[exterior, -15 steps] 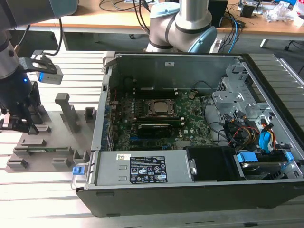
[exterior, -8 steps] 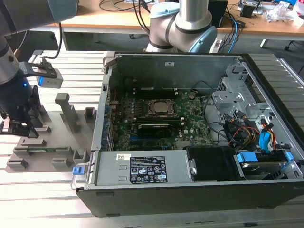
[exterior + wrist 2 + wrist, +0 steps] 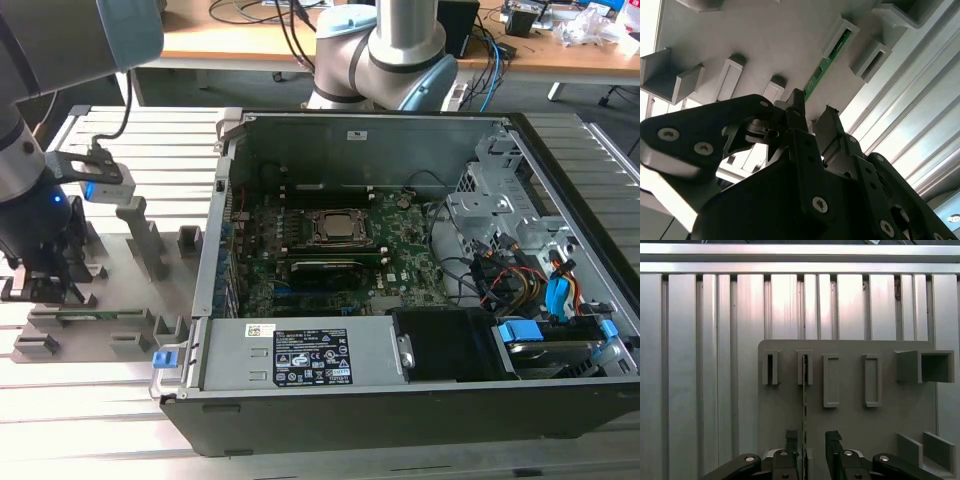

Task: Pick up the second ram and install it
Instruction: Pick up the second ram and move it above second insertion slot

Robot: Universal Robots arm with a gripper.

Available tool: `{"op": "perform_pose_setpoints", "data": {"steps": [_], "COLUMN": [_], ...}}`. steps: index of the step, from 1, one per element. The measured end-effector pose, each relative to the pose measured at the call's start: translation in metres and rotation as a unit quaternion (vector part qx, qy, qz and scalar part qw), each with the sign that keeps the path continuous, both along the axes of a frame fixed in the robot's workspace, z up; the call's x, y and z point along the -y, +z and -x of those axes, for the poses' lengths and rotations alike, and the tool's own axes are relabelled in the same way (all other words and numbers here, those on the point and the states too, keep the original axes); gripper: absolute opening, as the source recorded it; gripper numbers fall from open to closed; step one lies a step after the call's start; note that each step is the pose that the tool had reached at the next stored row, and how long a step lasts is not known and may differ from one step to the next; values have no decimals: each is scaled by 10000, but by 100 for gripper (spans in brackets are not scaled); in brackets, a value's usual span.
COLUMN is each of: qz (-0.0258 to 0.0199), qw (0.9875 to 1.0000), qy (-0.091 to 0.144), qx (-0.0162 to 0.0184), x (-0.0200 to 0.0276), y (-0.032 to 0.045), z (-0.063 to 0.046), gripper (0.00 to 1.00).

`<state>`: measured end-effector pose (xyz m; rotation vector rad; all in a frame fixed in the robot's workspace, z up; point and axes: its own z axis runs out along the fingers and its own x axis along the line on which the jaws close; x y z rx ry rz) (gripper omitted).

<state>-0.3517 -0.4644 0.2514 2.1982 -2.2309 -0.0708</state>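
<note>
The hand (image 3: pixel 811 436) hung low over the grey holder plate (image 3: pixel 855 425) on the slatted tabletop (image 3: pixel 700 365), at the exterior view's left and well apart from the open computer case (image 3: pixel 350 140). Its fingers (image 3: pixel 832 440) were spread, one on either side of the second ram (image 3: pixel 804 390) and not pinching it. That slim green strip stood on its long edge with its far end in a narrow slot (image 3: pixel 808 369) of the plate, and in the second wrist view it ran in between the fingertips (image 3: pixel 797 97), closer to one of them.
</note>
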Motion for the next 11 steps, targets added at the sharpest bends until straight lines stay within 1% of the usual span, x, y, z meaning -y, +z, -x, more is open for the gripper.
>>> {"op": "perform_pose_setpoints", "data": {"steps": [5,11], "qz": [0,0], "qw": [10000,10000], "qy": [2,5], "qx": [0,0], "x": [19,28], "y": [-64,-127], "z": [0,0], "gripper": [36,36]}}
